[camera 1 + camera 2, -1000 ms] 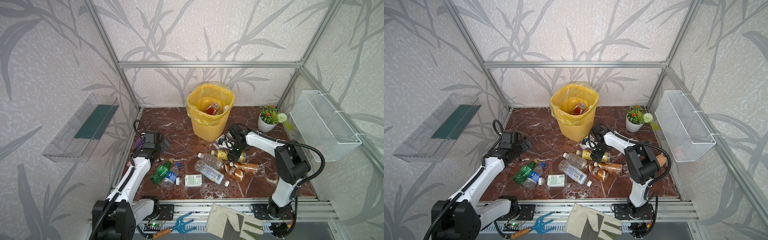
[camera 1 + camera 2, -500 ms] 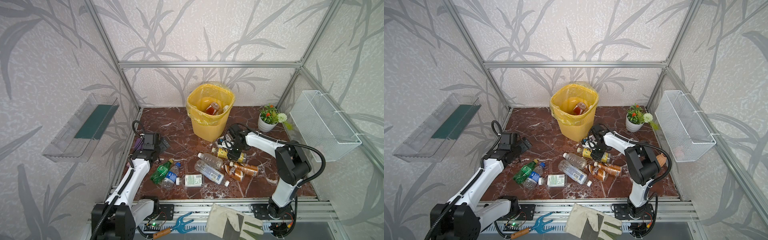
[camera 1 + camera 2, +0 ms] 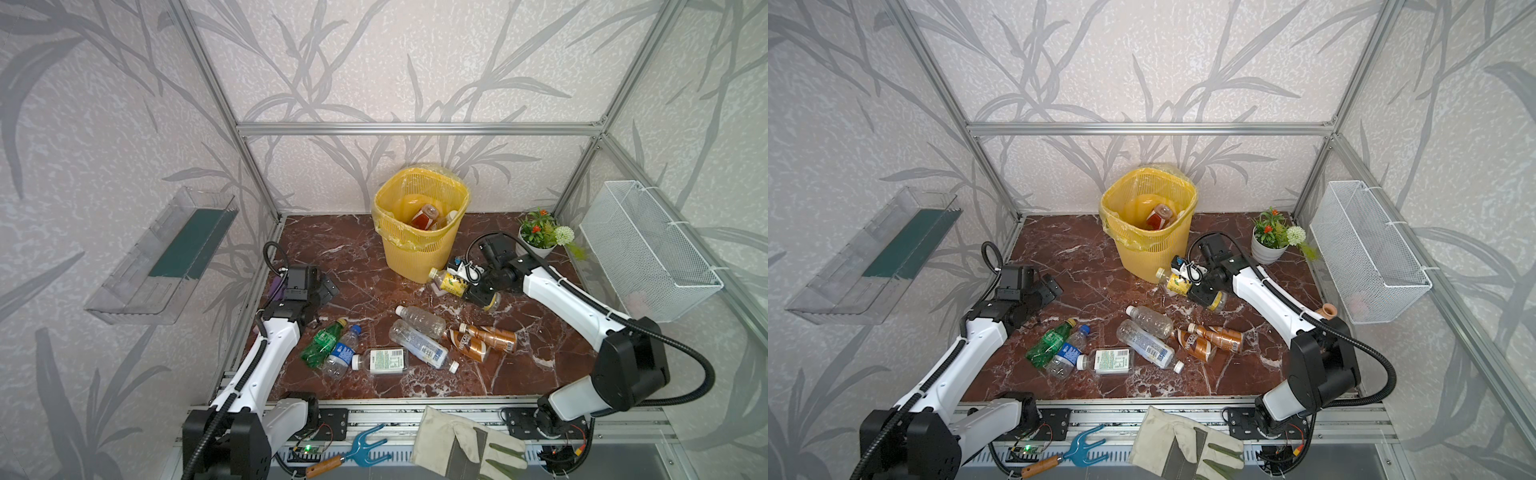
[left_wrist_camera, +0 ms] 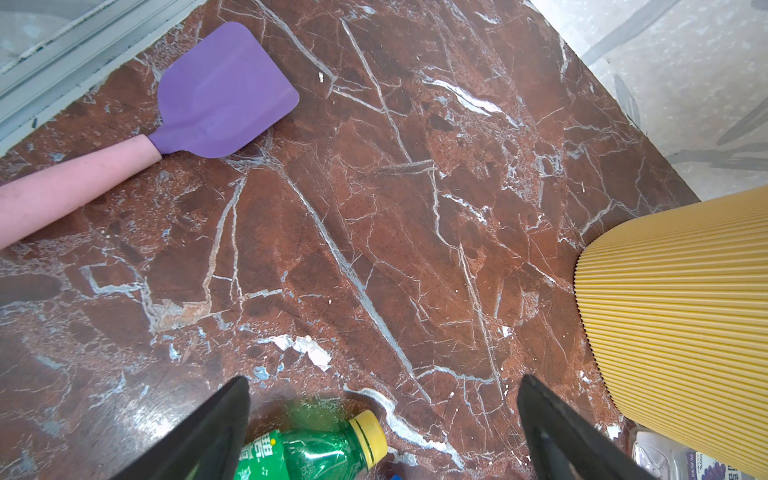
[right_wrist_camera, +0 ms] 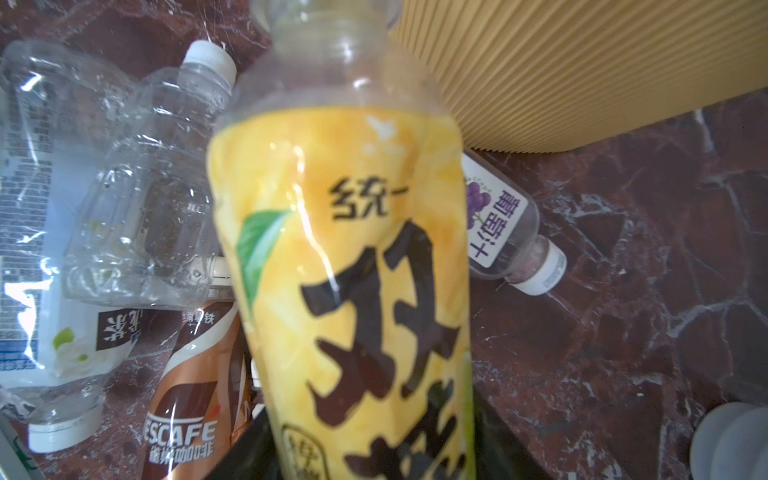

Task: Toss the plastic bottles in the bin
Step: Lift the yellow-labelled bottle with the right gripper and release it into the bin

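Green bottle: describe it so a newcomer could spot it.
Find the yellow bin at the back of the table. Come forward and left: the green bottle lies leftmost, beside a blue-capped bottle. It alone is green, with a yellow cap.

Nine plastic bottles [image 3: 419, 320] lie outside one bin [image 3: 415, 259]; two are brown, one green.

Grey leaf-pattern walls [image 3: 415, 62], aluminium frame [image 3: 415, 129], red-brown marble floor [image 3: 365, 291].
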`<act>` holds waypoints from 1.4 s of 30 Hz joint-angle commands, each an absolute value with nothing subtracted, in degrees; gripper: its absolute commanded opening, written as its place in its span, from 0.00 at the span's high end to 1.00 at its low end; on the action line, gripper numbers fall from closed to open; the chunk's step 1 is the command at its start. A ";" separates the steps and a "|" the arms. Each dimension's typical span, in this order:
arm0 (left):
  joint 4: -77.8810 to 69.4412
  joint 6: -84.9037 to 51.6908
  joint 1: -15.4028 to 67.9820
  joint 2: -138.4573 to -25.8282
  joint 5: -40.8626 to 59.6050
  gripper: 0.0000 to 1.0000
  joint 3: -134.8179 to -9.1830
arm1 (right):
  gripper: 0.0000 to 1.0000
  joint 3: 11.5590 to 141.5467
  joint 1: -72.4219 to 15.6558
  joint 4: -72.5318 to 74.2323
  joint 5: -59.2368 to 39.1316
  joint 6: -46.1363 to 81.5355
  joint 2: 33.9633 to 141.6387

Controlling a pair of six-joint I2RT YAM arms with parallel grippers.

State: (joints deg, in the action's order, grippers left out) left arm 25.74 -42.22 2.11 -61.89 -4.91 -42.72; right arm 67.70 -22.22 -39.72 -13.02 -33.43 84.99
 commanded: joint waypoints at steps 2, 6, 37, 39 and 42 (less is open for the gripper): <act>26.63 -42.89 1.71 -61.21 -5.88 0.01 -42.26 | 0.40 64.73 -17.00 -36.53 -22.70 -28.57 78.33; 26.41 -43.06 1.68 -61.36 -5.73 0.01 -42.28 | 0.40 60.31 -10.98 -29.03 -31.79 -21.15 72.06; 25.61 -41.79 1.65 -63.98 -2.65 0.01 -43.75 | 0.28 95.15 -11.29 16.06 -44.10 56.88 97.41; 26.61 -40.70 1.57 -64.07 -2.39 0.01 -44.57 | 0.12 98.50 -11.49 9.32 -42.69 53.60 100.92; 27.68 -39.23 1.33 -64.07 -1.57 0.01 -45.26 | 0.01 96.36 -10.02 8.92 -36.20 51.82 99.35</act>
